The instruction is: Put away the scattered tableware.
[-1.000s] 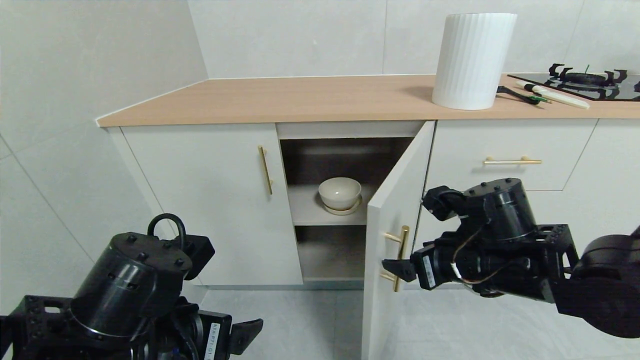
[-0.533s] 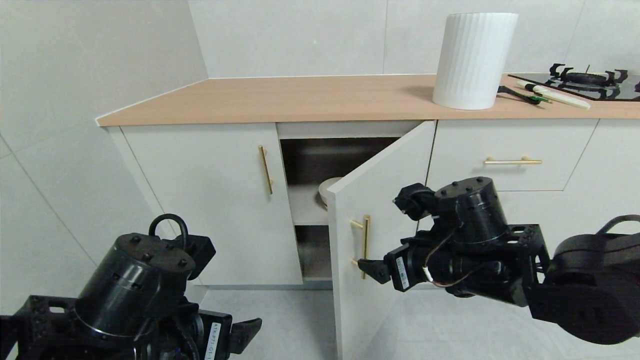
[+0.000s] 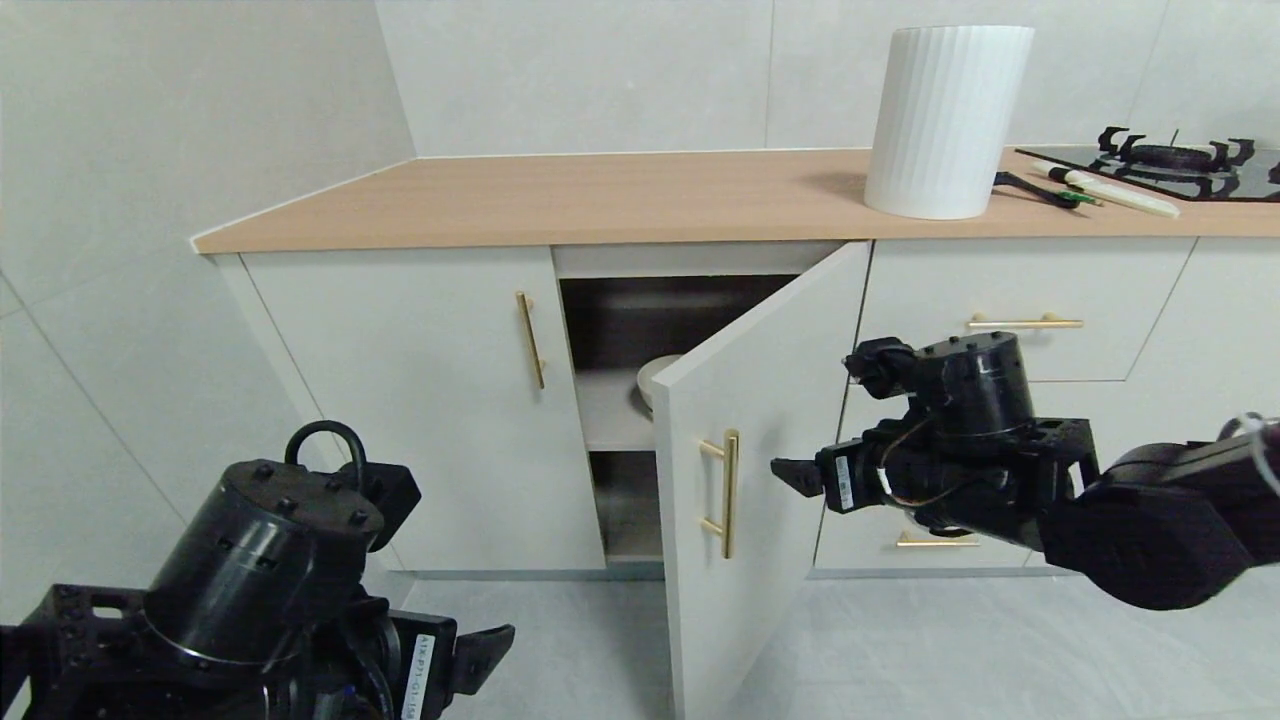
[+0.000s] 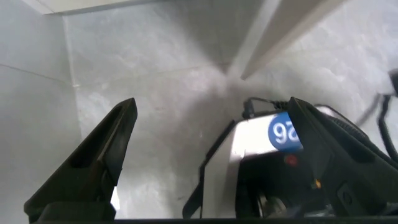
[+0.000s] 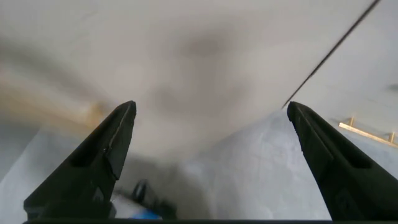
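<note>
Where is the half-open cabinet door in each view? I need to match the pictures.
Head view: the cabinet door stands half open at centre, just ahead of the right gripper.
Right wrist view: the cabinet door is the pale surface close ahead of that gripper.
Left wrist view: probably the pale edge beyond the left gripper; hard to confirm.
Shared landmark: the grey floor.
</note>
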